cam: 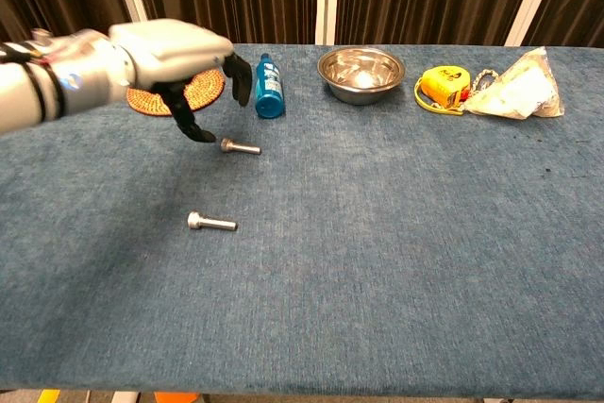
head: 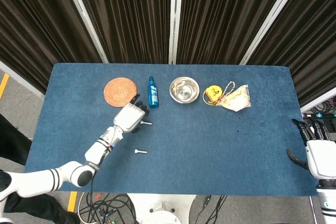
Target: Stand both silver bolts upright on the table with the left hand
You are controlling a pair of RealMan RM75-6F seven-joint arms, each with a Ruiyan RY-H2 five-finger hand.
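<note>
Two silver bolts lie flat on the blue table. The far bolt (cam: 241, 147) (head: 147, 123) lies just below the bottle, head to the left. The near bolt (cam: 211, 223) (head: 139, 151) lies closer to the front edge. My left hand (cam: 184, 68) (head: 131, 114) hovers over the far bolt's head end, fingers apart and pointing down, holding nothing. My right hand (head: 316, 148) rests off the table's right edge, fingers spread, empty.
Along the back stand a woven coaster (cam: 176, 88), a blue bottle (cam: 269, 86), a steel bowl (cam: 360, 73), a yellow tape measure (cam: 444, 86) and a crumpled plastic bag (cam: 517, 89). The bottle is close to my left hand.
</note>
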